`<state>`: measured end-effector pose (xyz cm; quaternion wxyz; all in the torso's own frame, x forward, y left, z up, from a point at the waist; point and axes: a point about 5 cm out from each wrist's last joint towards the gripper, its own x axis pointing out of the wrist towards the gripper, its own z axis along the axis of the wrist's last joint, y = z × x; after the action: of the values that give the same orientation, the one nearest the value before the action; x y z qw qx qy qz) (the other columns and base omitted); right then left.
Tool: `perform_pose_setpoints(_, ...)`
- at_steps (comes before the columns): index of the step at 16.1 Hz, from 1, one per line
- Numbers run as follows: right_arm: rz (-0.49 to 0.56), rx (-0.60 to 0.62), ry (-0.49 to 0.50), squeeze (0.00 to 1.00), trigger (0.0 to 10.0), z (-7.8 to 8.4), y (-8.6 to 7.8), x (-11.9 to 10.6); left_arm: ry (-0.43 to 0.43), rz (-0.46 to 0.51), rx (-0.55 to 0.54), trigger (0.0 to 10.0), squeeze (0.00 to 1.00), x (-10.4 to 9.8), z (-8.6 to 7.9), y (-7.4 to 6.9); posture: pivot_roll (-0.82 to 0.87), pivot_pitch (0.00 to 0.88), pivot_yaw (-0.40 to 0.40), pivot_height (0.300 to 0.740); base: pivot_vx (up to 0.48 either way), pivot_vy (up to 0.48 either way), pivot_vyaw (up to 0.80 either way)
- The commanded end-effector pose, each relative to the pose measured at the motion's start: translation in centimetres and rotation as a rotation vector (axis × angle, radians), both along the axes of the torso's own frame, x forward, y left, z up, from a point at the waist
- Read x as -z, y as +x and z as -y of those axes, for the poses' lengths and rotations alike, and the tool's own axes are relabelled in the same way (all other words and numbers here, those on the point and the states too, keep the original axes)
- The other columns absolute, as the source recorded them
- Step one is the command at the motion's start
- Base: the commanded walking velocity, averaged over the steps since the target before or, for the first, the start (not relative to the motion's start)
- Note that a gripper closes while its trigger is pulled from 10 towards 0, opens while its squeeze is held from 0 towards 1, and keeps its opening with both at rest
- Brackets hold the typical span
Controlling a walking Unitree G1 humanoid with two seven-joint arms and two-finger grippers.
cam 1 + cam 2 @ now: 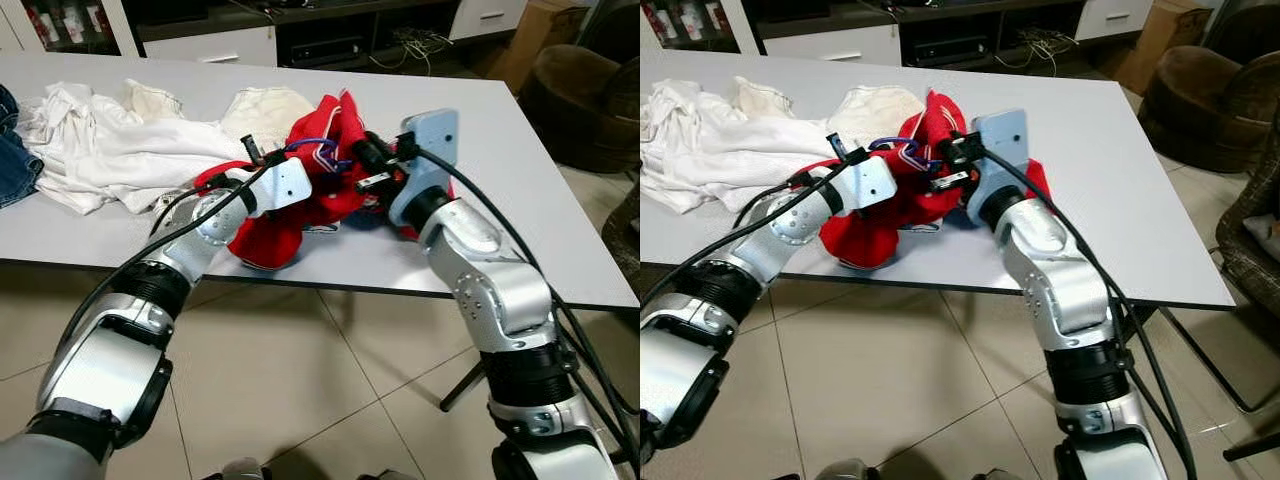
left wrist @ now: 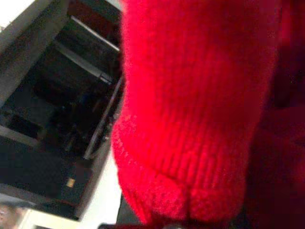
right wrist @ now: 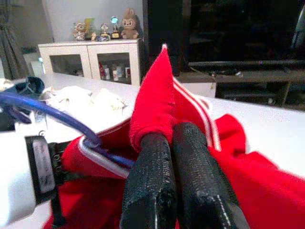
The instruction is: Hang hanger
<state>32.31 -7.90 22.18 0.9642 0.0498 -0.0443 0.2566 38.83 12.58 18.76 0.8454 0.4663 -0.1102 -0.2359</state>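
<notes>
Two pincers at red garment (image 1: 300, 215): right pincer (image 3: 177, 143) pinches fabric; left pincer (image 1: 256, 152) prob. grips fabric too (image 3: 57, 119).

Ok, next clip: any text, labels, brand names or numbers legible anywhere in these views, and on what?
None can be read.
Bottles in the white glass-front cabinet: labels too small.
Small gold tag on the dark media unit: blurred.
Red knit sweater with white trim, pinched by the right pincer: no print showing.
</notes>
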Motion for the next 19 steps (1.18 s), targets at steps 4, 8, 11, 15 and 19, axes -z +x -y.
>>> perform_pose_setpoints(4, -0.121, 0.018, 0.062, 0.0, 2.3, 0.1, -0.3, 2.1, -0.153, 0.033, -0.034, 10.0, 0.0, -1.8, -0.2, 0.3, 0.06, 0.0, 0.031, 0.74, 0.0, 0.0, 0.0)
perform_pose_setpoints(8, -0.169, 0.038, -0.027, 0.0, 10.0, 0.9, -1.1, 3.9, -0.258, 0.036, -0.101, 10.0, 0.0, -1.6, -2.0, 0.1, 0.06, 0.0, 0.033, 0.74, 0.0, 0.0, 0.0)
perform_pose_setpoints(11, -0.082, 0.033, -0.178, 0.7, 10.0, 1.2, -1.5, 4.0, -0.327, 0.055, -0.128, 10.0, 0.0, -2.1, -2.6, 0.1, 0.06, 0.0, 0.031, 0.74, 0.0, 0.0, 0.0)
perform_pose_setpoints(15, 0.099, -0.004, -0.32, 0.0, 10.0, 1.5, -1.9, 1.7, -0.32, 0.052, -0.09, 10.0, 0.0, -1.9, -1.9, -0.1, 0.06, 0.0, 0.028, 0.74, 0.0, 0.0, 0.0)
perform_pose_setpoints(19, 0.116, -0.067, -0.353, 1.0, 10.0, 2.6, -2.8, 1.4, -0.324, 0.064, -0.092, 10.0, 0.0, -2.0, -2.1, -0.2, 0.06, 0.002, 0.024, 0.74, 0.0, 0.0, 0.0)
